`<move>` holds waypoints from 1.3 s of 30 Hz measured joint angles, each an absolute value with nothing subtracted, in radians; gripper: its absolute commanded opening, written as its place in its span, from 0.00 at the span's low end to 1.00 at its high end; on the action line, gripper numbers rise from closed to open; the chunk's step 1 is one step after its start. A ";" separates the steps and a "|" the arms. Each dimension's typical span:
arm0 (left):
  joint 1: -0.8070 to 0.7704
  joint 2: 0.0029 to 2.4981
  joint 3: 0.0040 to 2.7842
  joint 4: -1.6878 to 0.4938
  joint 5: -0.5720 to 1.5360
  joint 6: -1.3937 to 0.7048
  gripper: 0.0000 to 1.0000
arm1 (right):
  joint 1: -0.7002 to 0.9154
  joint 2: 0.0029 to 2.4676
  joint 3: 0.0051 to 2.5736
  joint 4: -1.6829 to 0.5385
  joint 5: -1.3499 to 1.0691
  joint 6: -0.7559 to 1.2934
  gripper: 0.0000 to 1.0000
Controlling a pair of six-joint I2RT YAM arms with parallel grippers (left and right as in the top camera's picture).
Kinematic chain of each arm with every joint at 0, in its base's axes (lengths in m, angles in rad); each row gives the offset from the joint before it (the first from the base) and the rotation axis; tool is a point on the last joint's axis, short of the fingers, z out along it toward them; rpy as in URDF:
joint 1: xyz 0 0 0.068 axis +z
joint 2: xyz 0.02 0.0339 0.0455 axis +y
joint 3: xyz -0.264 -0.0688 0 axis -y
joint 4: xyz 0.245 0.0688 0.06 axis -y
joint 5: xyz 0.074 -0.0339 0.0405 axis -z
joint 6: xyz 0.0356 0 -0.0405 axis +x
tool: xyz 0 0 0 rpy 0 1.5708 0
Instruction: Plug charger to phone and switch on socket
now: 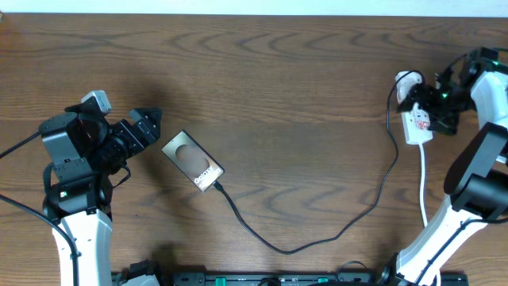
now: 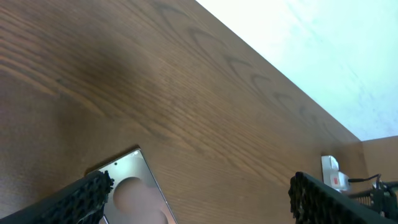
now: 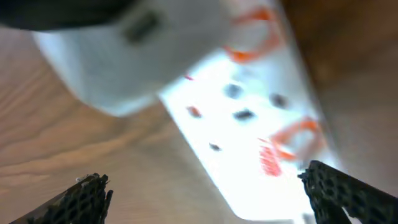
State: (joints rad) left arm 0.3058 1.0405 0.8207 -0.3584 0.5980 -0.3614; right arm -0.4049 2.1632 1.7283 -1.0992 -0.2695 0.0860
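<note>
right hand, jaws apart, over socket

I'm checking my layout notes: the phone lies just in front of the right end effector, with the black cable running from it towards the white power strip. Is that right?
Not quite. The overhead view shows the phone just in front of the left end effector, not the right one. The rest holds: the black cable runs from it towards the white power strip.
</note>
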 measured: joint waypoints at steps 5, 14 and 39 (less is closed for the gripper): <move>0.306 1.040 0.821 -0.358 0.595 -0.361 0.93 | -0.435 2.125 1.723 -1.127 -0.213 0.089 0.99; 0.306 1.041 0.821 -0.358 0.595 -0.361 0.93 | -0.435 2.092 1.723 -1.158 -0.197 0.118 0.99; 0.306 1.041 0.821 -0.363 0.595 -0.361 0.93 | -0.435 2.092 1.723 -1.247 -0.162 0.125 0.99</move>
State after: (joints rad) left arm 0.3058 1.0409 0.8207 -0.3626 0.5953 -0.3614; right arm -0.4355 2.0922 1.7226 -1.2469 -0.1623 0.1253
